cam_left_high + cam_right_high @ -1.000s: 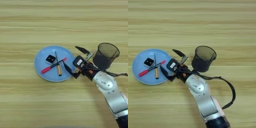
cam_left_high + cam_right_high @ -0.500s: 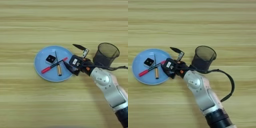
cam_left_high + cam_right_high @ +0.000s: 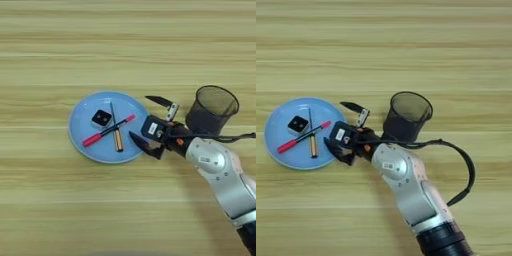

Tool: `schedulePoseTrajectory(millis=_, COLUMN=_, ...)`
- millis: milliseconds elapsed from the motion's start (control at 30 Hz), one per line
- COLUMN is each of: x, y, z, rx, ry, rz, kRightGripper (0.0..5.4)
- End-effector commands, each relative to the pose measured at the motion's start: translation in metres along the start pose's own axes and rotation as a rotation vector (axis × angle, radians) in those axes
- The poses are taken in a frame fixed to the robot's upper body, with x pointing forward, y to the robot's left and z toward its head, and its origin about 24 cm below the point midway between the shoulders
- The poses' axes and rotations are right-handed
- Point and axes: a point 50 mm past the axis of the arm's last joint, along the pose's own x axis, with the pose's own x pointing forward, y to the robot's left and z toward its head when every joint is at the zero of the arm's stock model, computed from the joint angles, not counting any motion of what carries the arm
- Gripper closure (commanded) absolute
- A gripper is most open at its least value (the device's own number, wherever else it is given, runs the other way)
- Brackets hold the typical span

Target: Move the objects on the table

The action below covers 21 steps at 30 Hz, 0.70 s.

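A slim pen [image 3: 109,130] with red ends lies slanted on a blue plate [image 3: 82,122] on the table [image 3: 75,50]. A small black square block [image 3: 101,118] with a white rim sits just above the pen's middle. My right gripper [image 3: 139,116] hovers open at the plate's right rim. One finger [image 3: 160,101] is above the pen's right end and the other [image 3: 142,145] below it, and nothing is held. The black wire-mesh cup [image 3: 212,110] stands upright to the right, behind my wrist.
A second thin stick with a gold-brown barrel [image 3: 118,141] crosses the pen on the plate. A black cable [image 3: 463,165] loops out beside my silver forearm [image 3: 406,190], which comes in from the bottom right.
My gripper has come down slightly at the plate's right rim, its fingers staying open. The things on the plate and the cup have not moved.
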Motion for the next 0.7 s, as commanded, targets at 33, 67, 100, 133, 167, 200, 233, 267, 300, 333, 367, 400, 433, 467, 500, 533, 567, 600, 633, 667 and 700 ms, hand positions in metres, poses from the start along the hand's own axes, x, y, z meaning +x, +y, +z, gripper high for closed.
schedulePoseTrajectory(millis=33, x=0.009, y=-0.016, z=0.009, rx=-0.042, ry=-0.046, rz=-0.038, kRightGripper=0.04)
schedulePoseTrajectory(millis=67, x=0.01, y=-0.016, z=0.009, rx=-0.044, ry=-0.044, rz=-0.036, kRightGripper=0.04)
schedulePoseTrajectory(millis=100, x=0.012, y=-0.015, z=0.009, rx=-0.046, ry=-0.043, rz=-0.03, kRightGripper=0.04)
schedulePoseTrajectory(millis=133, x=0.013, y=-0.015, z=0.009, rx=-0.051, ry=-0.042, rz=-0.028, kRightGripper=0.04)
schedulePoseTrajectory(millis=167, x=0.014, y=-0.016, z=0.009, rx=-0.06, ry=-0.041, rz=-0.028, kRightGripper=0.04)
schedulePoseTrajectory(millis=200, x=0.015, y=-0.016, z=0.009, rx=-0.064, ry=-0.042, rz=-0.028, kRightGripper=0.04)
schedulePoseTrajectory(millis=233, x=0.016, y=-0.016, z=0.01, rx=-0.065, ry=-0.043, rz=-0.026, kRightGripper=0.04)
schedulePoseTrajectory(millis=267, x=0.018, y=-0.017, z=0.01, rx=-0.068, ry=-0.043, rz=-0.024, kRightGripper=0.04)
schedulePoseTrajectory(millis=300, x=0.02, y=-0.017, z=0.01, rx=-0.072, ry=-0.042, rz=-0.023, kRightGripper=0.04)
schedulePoseTrajectory(millis=333, x=0.021, y=-0.017, z=0.01, rx=-0.074, ry=-0.042, rz=-0.02, kRightGripper=0.04)
schedulePoseTrajectory(millis=367, x=0.022, y=-0.016, z=0.01, rx=-0.077, ry=-0.041, rz=-0.017, kRightGripper=0.04)
schedulePoseTrajectory(millis=400, x=0.023, y=-0.017, z=0.01, rx=-0.078, ry=-0.042, rz=-0.015, kRightGripper=0.04)
schedulePoseTrajectory(millis=433, x=0.023, y=-0.017, z=0.011, rx=-0.086, ry=-0.043, rz=-0.017, kRightGripper=0.04)
schedulePoseTrajectory(millis=467, x=0.024, y=-0.018, z=0.012, rx=-0.088, ry=-0.047, rz=-0.019, kRightGripper=0.04)
schedulePoseTrajectory(millis=500, x=0.024, y=-0.018, z=0.013, rx=-0.087, ry=-0.051, rz=-0.019, kRightGripper=0.04)
schedulePoseTrajectory(millis=533, x=0.024, y=-0.018, z=0.013, rx=-0.084, ry=-0.054, rz=-0.014, kRightGripper=0.04)
schedulePoseTrajectory(millis=567, x=0.025, y=-0.017, z=0.014, rx=-0.076, ry=-0.057, rz=-0.006, kRightGripper=0.04)
schedulePoseTrajectory(millis=600, x=0.026, y=-0.016, z=0.013, rx=-0.072, ry=-0.056, rz=-0.002, kRightGripper=0.04)
schedulePoseTrajectory(millis=633, x=0.027, y=-0.016, z=0.012, rx=-0.069, ry=-0.054, rz=0.001, kRightGripper=0.04)
schedulePoseTrajectory(millis=667, x=0.027, y=-0.016, z=0.011, rx=-0.067, ry=-0.053, rz=0.001, kRightGripper=0.04)
schedulePoseTrajectory(millis=700, x=0.028, y=-0.016, z=0.011, rx=-0.065, ry=-0.051, rz=0.003, kRightGripper=0.04)
